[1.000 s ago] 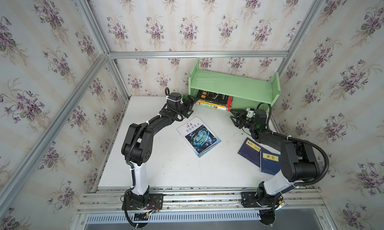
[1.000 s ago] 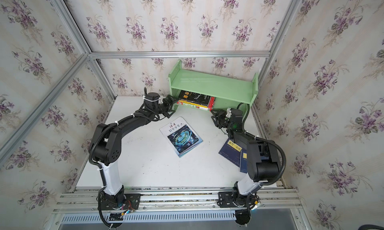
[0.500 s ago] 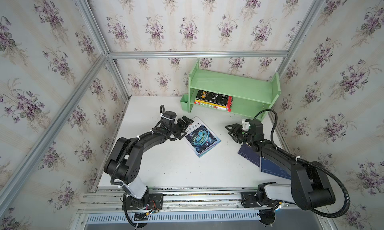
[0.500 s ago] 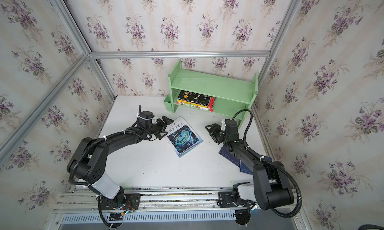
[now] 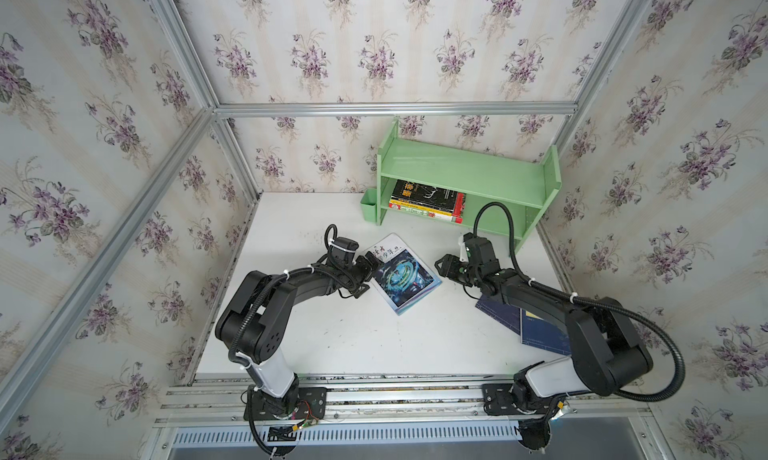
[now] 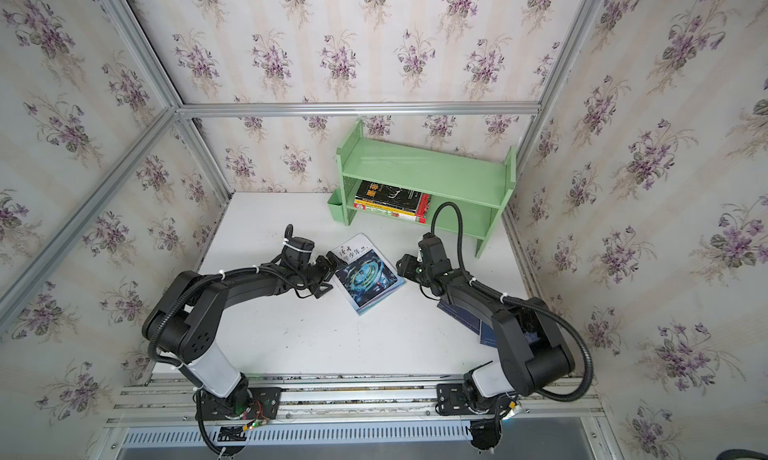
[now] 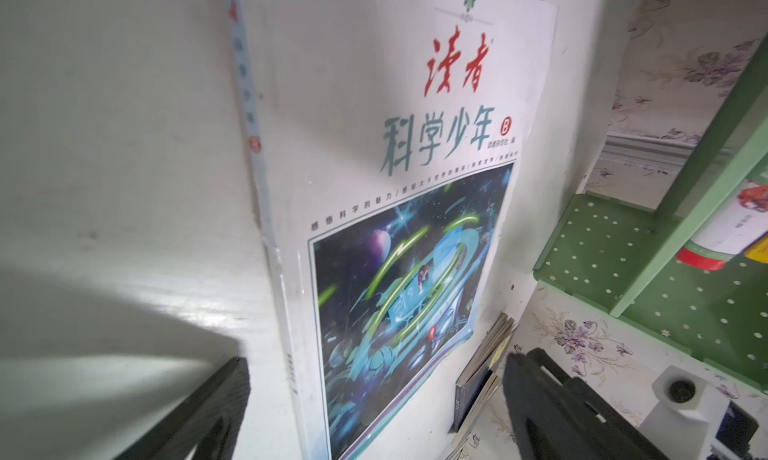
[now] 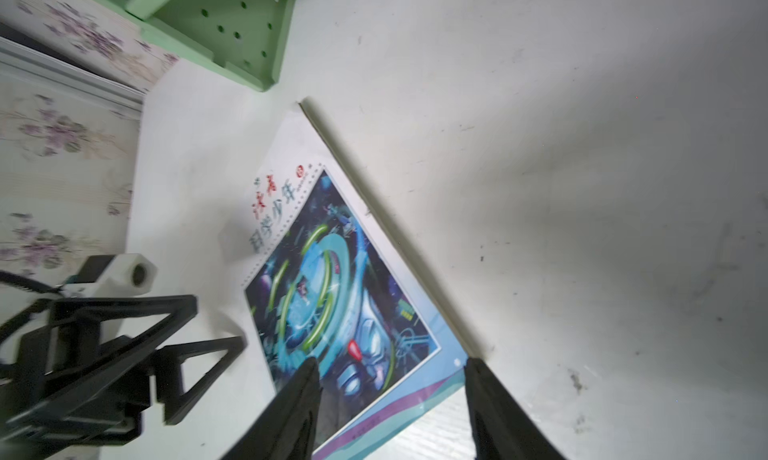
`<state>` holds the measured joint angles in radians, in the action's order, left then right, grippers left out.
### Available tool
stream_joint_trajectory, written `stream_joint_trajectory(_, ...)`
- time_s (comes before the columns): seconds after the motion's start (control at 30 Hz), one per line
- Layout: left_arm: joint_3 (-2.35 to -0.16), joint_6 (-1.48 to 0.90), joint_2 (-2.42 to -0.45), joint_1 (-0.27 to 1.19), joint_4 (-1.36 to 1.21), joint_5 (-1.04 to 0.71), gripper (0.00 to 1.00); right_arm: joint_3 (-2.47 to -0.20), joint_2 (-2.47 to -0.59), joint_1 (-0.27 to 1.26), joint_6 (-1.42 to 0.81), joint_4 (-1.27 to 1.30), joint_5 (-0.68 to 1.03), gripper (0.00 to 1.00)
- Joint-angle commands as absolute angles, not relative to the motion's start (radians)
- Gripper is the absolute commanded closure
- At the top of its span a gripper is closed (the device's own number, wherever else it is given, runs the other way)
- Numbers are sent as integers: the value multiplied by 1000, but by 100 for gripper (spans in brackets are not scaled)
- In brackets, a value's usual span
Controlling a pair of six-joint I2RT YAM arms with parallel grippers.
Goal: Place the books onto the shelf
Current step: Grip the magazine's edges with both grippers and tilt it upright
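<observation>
Swirl book: the white-blue swirl book (image 5: 405, 277) lies flat on the table (image 5: 332, 337), between the two grippers and not yet lifted.
Left gripper: the left gripper (image 5: 368, 273) has its jaws spread wide and empty; the book's spine edge sits right in front of them.
Right gripper: the right gripper (image 5: 446, 269) has its jaws partly apart with nothing between them; the book's far corner lies just ahead of them.
Navy books: two navy books (image 5: 503, 316) lie overlapping on the table behind the right jaws, partly hidden under that arm.
Shelved: a flat stack (image 5: 428, 198), black cover with yellow characters on top, rests on the lower tier of the shelf (image 5: 469, 171), well beyond both sets of jaws; the exact count is unclear.
Upper tier: bare.
Progress: roughly halfway, by my judgement.
Left to do: three books are still on the table, the swirl one looking next in line.
</observation>
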<state>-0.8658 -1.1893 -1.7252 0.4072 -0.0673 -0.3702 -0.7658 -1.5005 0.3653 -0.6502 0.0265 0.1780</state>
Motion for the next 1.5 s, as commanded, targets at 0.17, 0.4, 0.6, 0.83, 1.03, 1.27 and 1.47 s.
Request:
stream_joint_trajectory(0.17, -920, -1148, -1804, 430, -25, -368, 9, -898, -1705, 413, -508, -42, 155, 45)
stream_joint_trajectory(0.4, -953, -1122, -1852, 430, -95, -424, 13, -1022, -1867, 468, -426, -164, 239, 55)
stream_joint_trajectory(0.6, -884, -1155, -1824, 428, -380, -493, 20, -1018, -1900, 476, -414, -183, 321, 61)
stream_joint_trajectory(0.83, -871, -1158, -1801, 425, -419, -495, 53, -1008, -1853, 476, -406, -206, 327, 62)
stream_joint_trajectory(1.03, -872, -1153, -1812, 423, -397, -490, 67, -1007, -1825, 476, -414, -191, 362, 62)
stream_joint_trajectory(1.27, -920, -1146, -1862, 423, -390, -533, 74, -1007, -1839, 476, -417, -181, 399, 64)
stream_joint_trajectory(1.47, -931, -1104, -1863, 423, -319, -540, 84, -999, -1793, 476, -423, -178, 397, 64)
